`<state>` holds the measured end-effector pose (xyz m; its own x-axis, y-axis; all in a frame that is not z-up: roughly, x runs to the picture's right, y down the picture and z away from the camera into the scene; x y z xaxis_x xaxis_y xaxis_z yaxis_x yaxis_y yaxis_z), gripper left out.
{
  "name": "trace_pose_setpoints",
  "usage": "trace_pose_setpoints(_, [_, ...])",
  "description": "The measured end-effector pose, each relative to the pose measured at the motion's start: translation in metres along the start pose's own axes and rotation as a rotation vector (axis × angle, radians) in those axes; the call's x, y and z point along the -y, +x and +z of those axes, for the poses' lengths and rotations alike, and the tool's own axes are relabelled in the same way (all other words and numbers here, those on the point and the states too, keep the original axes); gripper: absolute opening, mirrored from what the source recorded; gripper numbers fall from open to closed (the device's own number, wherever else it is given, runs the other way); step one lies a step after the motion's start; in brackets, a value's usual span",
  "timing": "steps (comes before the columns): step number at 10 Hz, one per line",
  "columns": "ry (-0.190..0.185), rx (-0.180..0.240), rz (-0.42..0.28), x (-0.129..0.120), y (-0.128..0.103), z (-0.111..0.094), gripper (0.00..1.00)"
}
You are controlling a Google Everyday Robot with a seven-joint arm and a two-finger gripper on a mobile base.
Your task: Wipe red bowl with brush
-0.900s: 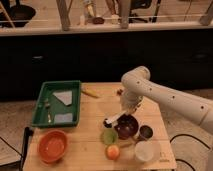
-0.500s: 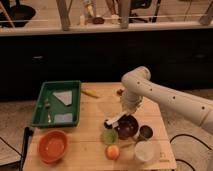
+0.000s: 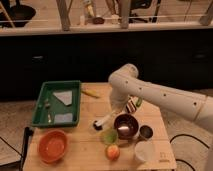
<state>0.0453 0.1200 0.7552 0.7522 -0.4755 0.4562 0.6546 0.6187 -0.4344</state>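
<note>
The red bowl (image 3: 52,146) stands empty at the front left corner of the wooden table (image 3: 85,150). The brush (image 3: 102,122) hangs slanted above the table's middle, its white handle running up to the right and its black head (image 3: 96,126) low at the left. My gripper (image 3: 116,111) hangs from the white arm (image 3: 150,92) right at the upper end of the brush handle, well to the right of the red bowl. The top of the handle is hidden by the gripper.
A dark maroon bowl (image 3: 126,125), a small green cup (image 3: 109,136), an orange fruit (image 3: 113,152), a white cup (image 3: 144,150) and a small dark cup (image 3: 146,132) crowd the front right. A green tray (image 3: 57,102) sits at the back left, with a yellow item (image 3: 91,93) beside it.
</note>
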Motion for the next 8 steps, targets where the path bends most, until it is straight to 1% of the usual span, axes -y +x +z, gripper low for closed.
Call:
trace_pose_setpoints(2, [0.008,-0.008,-0.054,0.016,-0.024,-0.006,0.0])
trace_pose_setpoints(4, [0.002,-0.011,-0.072,0.018,-0.031,-0.005,0.0])
trace_pose_setpoints(5, [-0.008,-0.011,-0.089,0.024,-0.043,-0.002,0.0])
trace_pose_setpoints(6, [-0.009,-0.008,-0.098,0.03,-0.051,0.0,0.0])
trace_pose_setpoints(8, [-0.017,-0.004,-0.102,0.035,-0.06,0.004,0.0])
